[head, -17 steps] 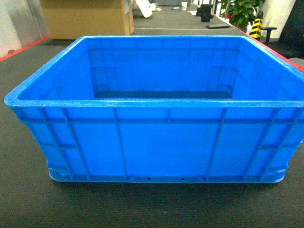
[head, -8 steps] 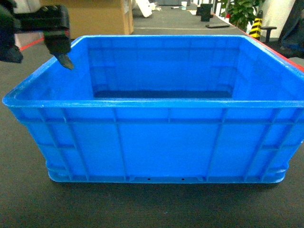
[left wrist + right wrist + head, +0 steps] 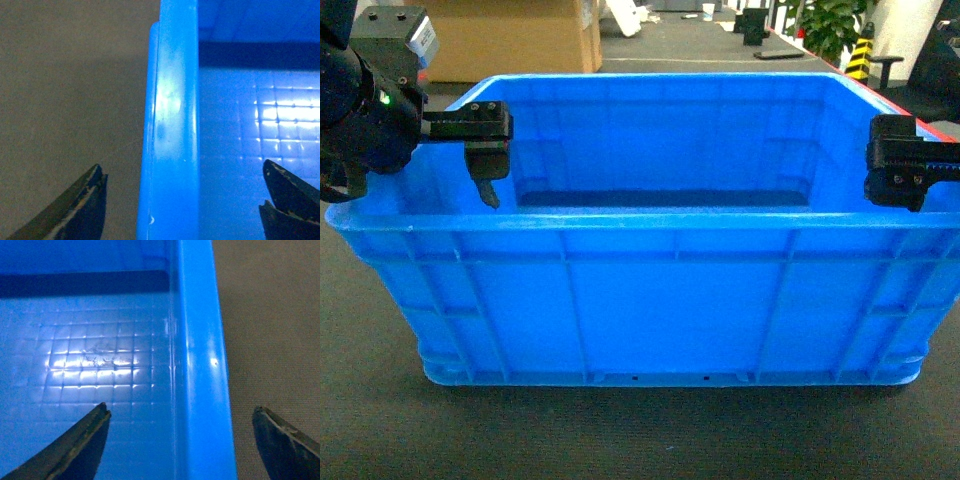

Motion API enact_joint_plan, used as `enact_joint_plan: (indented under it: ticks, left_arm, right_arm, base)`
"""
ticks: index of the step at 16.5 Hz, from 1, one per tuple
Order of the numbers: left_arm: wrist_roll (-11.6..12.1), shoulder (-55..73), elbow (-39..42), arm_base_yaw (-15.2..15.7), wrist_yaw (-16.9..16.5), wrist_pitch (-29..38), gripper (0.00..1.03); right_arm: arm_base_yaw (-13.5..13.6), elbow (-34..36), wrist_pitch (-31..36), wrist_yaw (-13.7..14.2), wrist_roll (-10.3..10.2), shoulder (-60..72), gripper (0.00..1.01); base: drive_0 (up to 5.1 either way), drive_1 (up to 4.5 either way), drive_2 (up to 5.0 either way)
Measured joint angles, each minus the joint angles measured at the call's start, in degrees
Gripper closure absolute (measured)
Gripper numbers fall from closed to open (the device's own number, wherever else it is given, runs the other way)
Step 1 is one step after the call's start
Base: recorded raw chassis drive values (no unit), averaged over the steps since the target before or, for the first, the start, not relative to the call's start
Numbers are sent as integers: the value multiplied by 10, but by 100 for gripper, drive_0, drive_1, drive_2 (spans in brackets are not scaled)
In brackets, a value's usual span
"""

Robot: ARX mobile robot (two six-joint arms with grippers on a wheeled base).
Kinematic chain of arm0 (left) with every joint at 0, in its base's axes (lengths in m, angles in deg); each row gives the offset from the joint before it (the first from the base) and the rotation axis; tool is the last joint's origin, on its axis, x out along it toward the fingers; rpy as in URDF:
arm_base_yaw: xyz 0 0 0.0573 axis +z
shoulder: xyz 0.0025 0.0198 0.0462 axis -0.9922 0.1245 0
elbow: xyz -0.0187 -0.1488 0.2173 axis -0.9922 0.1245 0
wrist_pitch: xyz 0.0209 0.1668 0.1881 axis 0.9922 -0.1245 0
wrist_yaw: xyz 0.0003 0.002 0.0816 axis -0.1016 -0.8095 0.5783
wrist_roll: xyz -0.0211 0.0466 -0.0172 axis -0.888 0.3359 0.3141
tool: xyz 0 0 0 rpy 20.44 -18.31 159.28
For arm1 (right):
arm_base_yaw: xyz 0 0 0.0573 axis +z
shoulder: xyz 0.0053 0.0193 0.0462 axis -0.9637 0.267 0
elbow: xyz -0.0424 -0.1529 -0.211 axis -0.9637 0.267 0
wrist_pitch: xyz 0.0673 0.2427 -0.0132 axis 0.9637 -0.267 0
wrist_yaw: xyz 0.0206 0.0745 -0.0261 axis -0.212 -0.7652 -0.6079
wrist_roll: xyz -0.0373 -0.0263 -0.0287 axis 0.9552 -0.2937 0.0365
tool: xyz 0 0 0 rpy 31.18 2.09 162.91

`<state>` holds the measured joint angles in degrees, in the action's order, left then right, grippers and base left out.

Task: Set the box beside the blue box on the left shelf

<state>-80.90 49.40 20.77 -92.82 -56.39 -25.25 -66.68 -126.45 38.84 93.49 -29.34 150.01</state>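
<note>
The box [image 3: 670,300], a large open-top blue crate with a ribbed rim, stands on the dark floor and fills the head view. My left gripper [image 3: 470,160] is open astride the crate's left wall [image 3: 172,125]. One of its fingers [image 3: 80,210] is outside over the floor and the other is inside. My right gripper [image 3: 910,170] is open astride the right wall [image 3: 200,365]. Its inner finger [image 3: 80,445] hangs over the gridded floor [image 3: 100,360] and its outer finger is over the carpet. Neither gripper's pads touch the walls. The other blue box and the left shelf are out of view.
A big cardboard box [image 3: 500,40] stands behind the crate at the far left. A potted plant [image 3: 830,25] and a yellow-black post [image 3: 860,55] are at the far right. Dark carpet [image 3: 620,430] lies in front of the crate.
At first no arm showed. The left gripper came in from the upper left and dropped over the left wall. The right gripper has appeared at the right wall.
</note>
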Motion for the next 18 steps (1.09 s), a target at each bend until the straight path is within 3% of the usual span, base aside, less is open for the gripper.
enact_joint_plan:
  ticks: [4, 6, 8, 10, 13, 14, 15, 16, 17, 18]
  left_arm:
    - [-23, -2, -16, -4, 11, -64, 46]
    - [-40, -10, -22, 2, -1, -100, 66]
    - [-40, -19, -15, 2, -2, -104, 80]
    - [-35, -41, 16, -1, 6, -79, 83]
    - [-3, -134, 128, -24, 46, 42, 83]
    - [1, -174, 160, -33, 57, 77, 83]
    - [7, -282, 226, -54, 91, 131, 83]
    - [-3, -407, 313, -89, 130, 104, 83]
    - [-6, -483, 380, -121, 155, 61, 83]
    - [17, -540, 395, -138, 174, 82, 83]
  right_arm:
    - [0, -2, -19, 0, 0, -5, 50]
    - [0, -2, -33, 1, 0, -11, 70]
    - [0, 1, -32, 6, -2, -20, 89]
    - [2, 24, -28, 2, -1, -49, 91]
    - [9, 89, 6, 19, -4, -129, 91]
    - [18, 116, 29, 36, -1, -177, 91]
    - [37, 162, 48, 67, 4, -277, 91]
    - [61, 234, 11, 89, 5, -403, 91]
    - [82, 293, -61, 100, -11, -485, 91]
    - [103, 303, -79, 127, -25, -544, 91]
  base:
    - [0, 0, 0]
    - [0, 0, 0]
    - [0, 0, 0]
    - [0, 0, 0]
    - [0, 0, 0]
    - [0, 0, 0]
    - [0, 0, 0]
    - [0, 0, 0]
    - [0, 0, 0]
    - [0, 0, 0]
